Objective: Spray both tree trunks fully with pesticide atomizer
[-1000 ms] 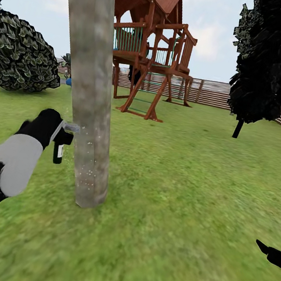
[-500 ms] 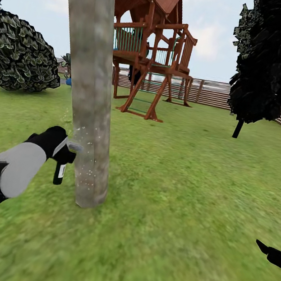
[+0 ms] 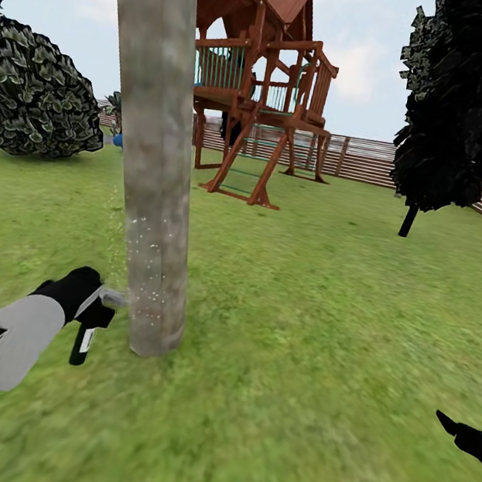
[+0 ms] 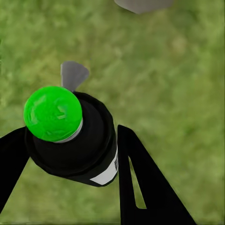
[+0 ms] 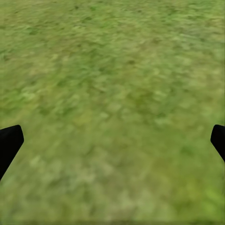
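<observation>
Because the pesticide atomizer (image 3: pixel 85 335) is a small rigid bottle, it is judged light and stiff, with a smooth dark body that could slip under a loose hold. The left gripper (image 3: pixel 93 309) is clamped on it, one black finger (image 4: pixel 140 187) on each side of the rounded shoulder just below the glossy green cap (image 4: pixel 52 113) (the widest, firmest section, and so the recommended hold). A grey nozzle (image 4: pixel 72 75) projects forward of the fingers, almost touching the tree trunk (image 3: pixel 153 179) directly ahead, on its straight lower part. Bark is mottled grey-brown and rough, flecked with pale droplets just above the nozzle. Blurred grass lies beneath the bottle. The right gripper (image 5: pixel 112 140) hangs over bare lawn (image 5: pixel 117 70), fingertips spread wide, holding nothing.
</observation>
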Robot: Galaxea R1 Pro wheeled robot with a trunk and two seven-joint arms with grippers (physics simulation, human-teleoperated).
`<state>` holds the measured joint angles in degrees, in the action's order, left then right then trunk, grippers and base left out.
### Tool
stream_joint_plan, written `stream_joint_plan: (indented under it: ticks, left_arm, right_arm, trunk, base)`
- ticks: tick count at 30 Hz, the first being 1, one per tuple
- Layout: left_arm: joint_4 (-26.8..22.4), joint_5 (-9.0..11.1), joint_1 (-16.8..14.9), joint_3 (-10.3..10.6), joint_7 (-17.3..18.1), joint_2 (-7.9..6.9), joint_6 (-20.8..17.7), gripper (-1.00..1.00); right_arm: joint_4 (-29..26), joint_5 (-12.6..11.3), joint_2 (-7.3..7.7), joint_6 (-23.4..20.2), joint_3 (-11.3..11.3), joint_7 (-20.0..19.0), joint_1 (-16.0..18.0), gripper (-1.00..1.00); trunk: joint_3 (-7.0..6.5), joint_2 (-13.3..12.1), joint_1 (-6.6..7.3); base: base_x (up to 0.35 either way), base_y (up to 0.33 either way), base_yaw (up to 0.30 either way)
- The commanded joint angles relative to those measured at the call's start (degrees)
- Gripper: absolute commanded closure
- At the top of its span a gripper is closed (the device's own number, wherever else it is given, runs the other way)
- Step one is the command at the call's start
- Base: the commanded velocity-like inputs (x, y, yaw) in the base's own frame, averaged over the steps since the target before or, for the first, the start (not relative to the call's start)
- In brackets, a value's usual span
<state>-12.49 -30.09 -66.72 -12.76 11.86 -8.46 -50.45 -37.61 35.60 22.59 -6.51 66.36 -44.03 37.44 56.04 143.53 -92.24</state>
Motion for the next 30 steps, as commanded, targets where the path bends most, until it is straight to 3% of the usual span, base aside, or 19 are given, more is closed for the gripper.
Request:
stream_joint_plan:
  ticks: [1, 3, 5, 8, 10, 12, 18, 22, 24, 30]
  left_arm:
    - [0.0, 0.2, 0.2, -0.1, 0.0, -0.45, 0.0, 1.0]
    - [0.1, 0.4, 1.8, -0.2, 0.1, -0.98, 1.8, 1.0]
    - [0.1, 0.5, 4.9, -0.3, 0.0, -1.09, 8.2, 1.0]
    - [0.2, 0.8, 8.4, -0.3, 0.1, -1.12, 14.8, 1.0]
    - [0.1, 5.2, 9.2, -0.6, 0.1, -1.12, 18.8, 1.0]
    - [0.1, 7.6, 9.3, -0.7, 0.1, -1.44, 19.4, 1.0]
    - [-1.5, 8.5, 9.3, -0.8, 0.2, -1.95, 19.5, 1.0]
    - [-1.9, 12.8, 9.3, -2.4, 0.3, -2.05, 19.7, 1.0]
    - [-1.9, 13.9, 9.3, -2.5, 0.3, -2.11, 19.7, 1.0]
    - [-1.6, 14.1, 9.3, -2.5, 0.3, -2.09, 19.8, 1.0]
  right_arm:
    - [0.0, 0.0, 0.0, 0.0, 0.0, 0.0, 0.0, -1.0]
    - [0.1, 0.0, 0.0, 0.0, 0.0, 0.0, 0.0, -1.0]
    - [0.1, 0.0, 0.0, 0.0, 0.1, 0.0, 0.0, -1.0]
    - [-0.1, 0.0, 0.0, -0.2, 0.1, -0.1, 0.0, -1.0]
    - [-0.2, -0.1, 0.0, -0.2, 0.2, -0.1, 0.0, -1.0]
    - [-0.2, -0.1, 0.0, -0.3, 0.1, -0.1, 0.0, -1.0]
    - [-0.2, 0.0, 0.0, -0.3, -0.1, -0.1, 0.0, -1.0]
    - [-0.2, -0.1, 0.0, -0.3, 0.1, -0.1, 0.0, -1.0]
    - [-0.2, -0.2, 0.0, -0.3, 0.2, -0.1, 0.0, -1.0]
    - [-0.2, -0.1, 0.0, -0.2, 0.2, -0.1, 0.0, -1.0]
  trunk:
    - [0.0, 0.0, 0.0]
    - [0.0, 0.0, 0.0]
    - [0.0, 0.0, 0.0]
    - [0.0, 0.0, 0.0]
    - [0.0, 0.0, 0.0]
    - [0.0, 0.0, 0.0]
    - [0.0, 0.0, 0.0]
    - [0.0, 0.0, 0.0]
    - [0.0, 0.0, 0.0]
    - [0.0, 0.0, 0.0]
  base:
    - [0.0, 0.0, 0.0]
    - [0.0, 0.0, 0.0]
    - [0.0, 0.0, 0.0]
    - [0.0, 0.0, 0.0]
    - [0.0, -0.19, 0.166]
    - [0.0, -0.285, 0.261]
    - [0.0, -0.304, 0.281]
    - [0.0, -0.307, 0.109]
    - [0.0, -0.313, 0.019]
    - [0.0, -0.326, 0.169]
